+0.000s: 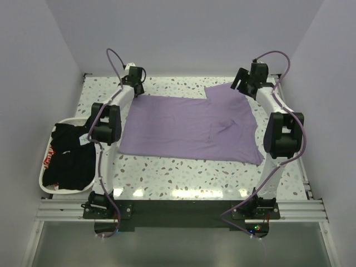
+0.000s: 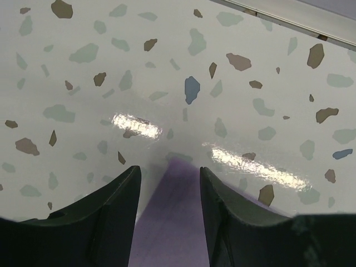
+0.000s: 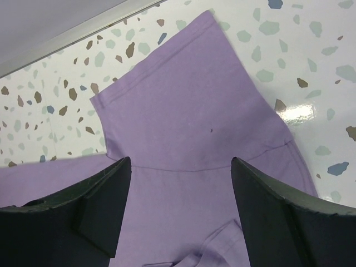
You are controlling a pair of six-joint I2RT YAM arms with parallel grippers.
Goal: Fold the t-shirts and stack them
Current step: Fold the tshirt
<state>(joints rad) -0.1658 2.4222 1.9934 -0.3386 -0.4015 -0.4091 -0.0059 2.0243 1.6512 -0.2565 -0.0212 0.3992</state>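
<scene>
Lavender t-shirt (image 1: 189, 125) is judged limp, light; best pinched at far corners. Left gripper (image 2: 169, 169) and right gripper (image 3: 179, 161) are spread, empty.

- Your left arm (image 1: 105, 123) and right arm (image 1: 281, 133) share one build: slim white links joined by chunky, rounded black joint housings.
- A pale mauve cable (image 1: 114, 55) loops out from each arm near the wrist, and more of it trails down the lower links to the foot.
- Each base (image 1: 102, 204) is a squat black block. By the right one you'll spot tiny coloured lights (image 1: 255, 228).
- The left gripper (image 2: 169, 172) and right gripper (image 3: 181, 161) carry dark, matte fingers (image 3: 94, 206). They are broad at the root, taper to blunt tips and have slightly scuffed edges.
</scene>
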